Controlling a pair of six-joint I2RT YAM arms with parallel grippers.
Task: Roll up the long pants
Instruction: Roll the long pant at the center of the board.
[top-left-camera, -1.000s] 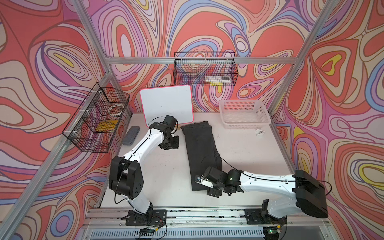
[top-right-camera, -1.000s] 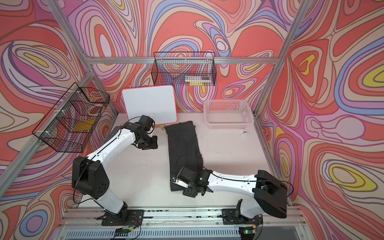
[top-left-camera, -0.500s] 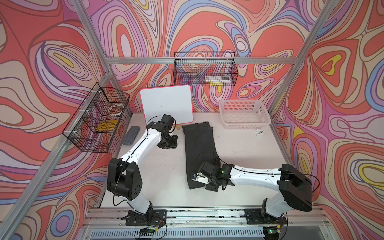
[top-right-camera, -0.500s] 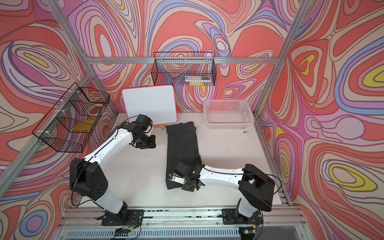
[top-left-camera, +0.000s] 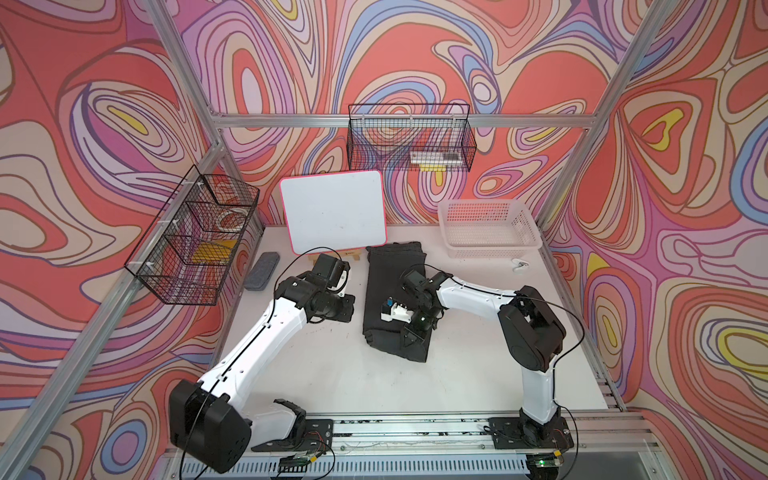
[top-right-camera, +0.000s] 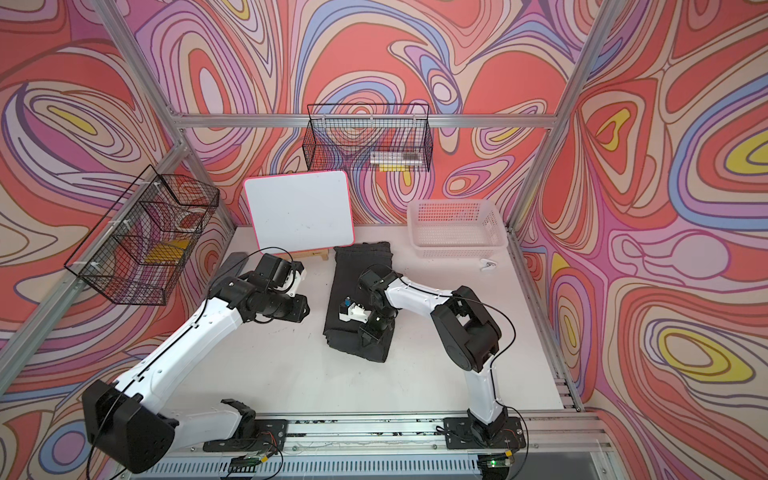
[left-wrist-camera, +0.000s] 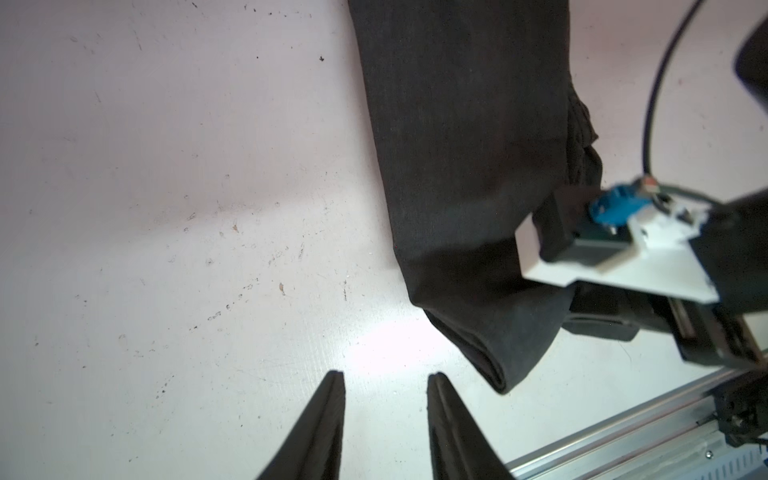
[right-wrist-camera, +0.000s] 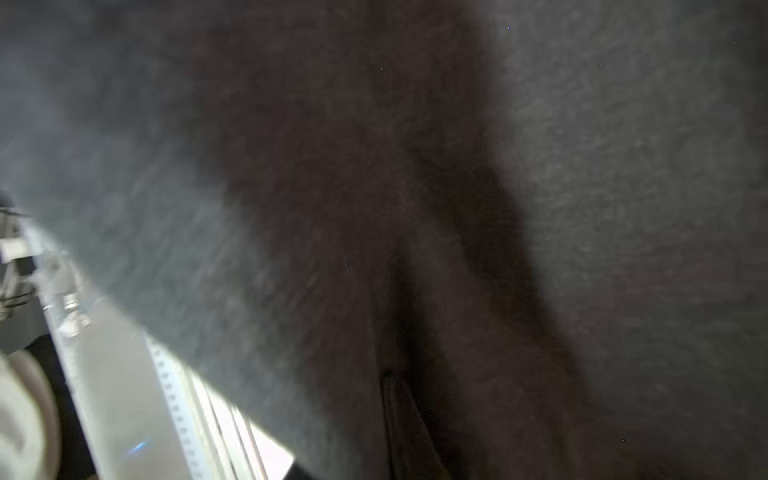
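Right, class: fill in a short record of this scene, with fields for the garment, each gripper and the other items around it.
garment: the long pants, dark, lying on the table
left gripper: open, empty, over bare table beside the pants
right gripper: apparently closed on the pants' near end, folded over
other items: white basket, whiteboard, grey eraser

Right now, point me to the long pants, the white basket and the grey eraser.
long pants (top-left-camera: 384, 274): in a top view, flat cloth left of the right arm's wrist.
white basket (top-left-camera: 490, 248): in a top view, its near wall.
grey eraser (top-left-camera: 262, 272): in a top view, middle of its upper face.
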